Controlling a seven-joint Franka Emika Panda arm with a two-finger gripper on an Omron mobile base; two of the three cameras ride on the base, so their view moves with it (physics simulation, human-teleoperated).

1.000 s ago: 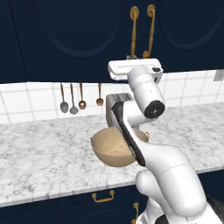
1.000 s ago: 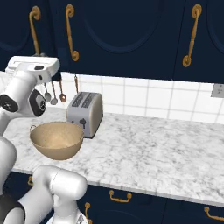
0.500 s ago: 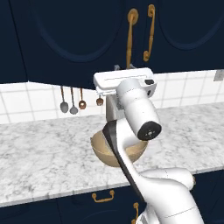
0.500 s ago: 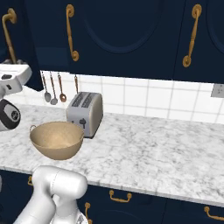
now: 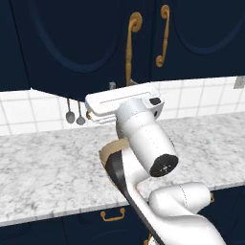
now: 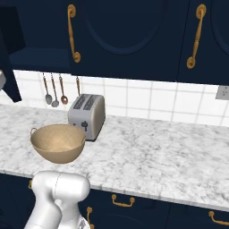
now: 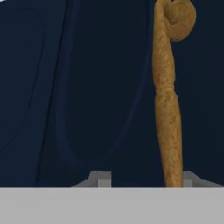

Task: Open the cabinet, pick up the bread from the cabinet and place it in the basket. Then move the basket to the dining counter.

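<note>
Pincer (image 7: 143,178) spread apart, fingers (image 7: 99,178) either side of the cabinet (image 5: 76,43) door's brass handle (image 7: 168,109); basket (image 6: 57,142) sits on the kitchen counter (image 6: 152,156) below.

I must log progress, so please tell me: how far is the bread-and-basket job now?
Done: one cabinet door stands swung out, showing the shelf. In hand: the gripper, jaws open, straddles the door's brass handle. Left: the bread must go into the basket, which sits empty beside the toaster, then the basket to the dining counter.
</note>
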